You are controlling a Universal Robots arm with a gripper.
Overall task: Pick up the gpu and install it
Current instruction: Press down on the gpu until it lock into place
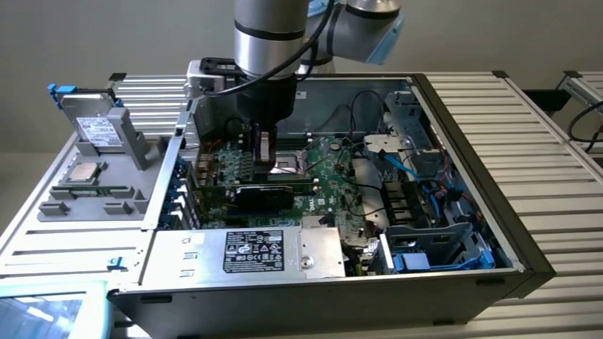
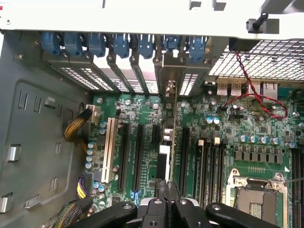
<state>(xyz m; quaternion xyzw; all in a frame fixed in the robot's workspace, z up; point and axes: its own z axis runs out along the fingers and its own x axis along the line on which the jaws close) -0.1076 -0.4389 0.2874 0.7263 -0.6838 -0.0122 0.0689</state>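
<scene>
Inside the open grey computer case (image 1: 452,134), black gripper (image 2: 167,199) is shut on nothing near the thin green gpu card (image 2: 172,142), seen edge-on, standing upright over the green motherboard (image 2: 237,128); its lower edge hidden.

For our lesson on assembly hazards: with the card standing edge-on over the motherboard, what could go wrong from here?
1. The gpu stands edge-on between closely spaced black slots; a slight offset of the empty hand might press it onto the motherboard.
2. Its bracket end sits close to the blue latches and could catch there.
</scene>
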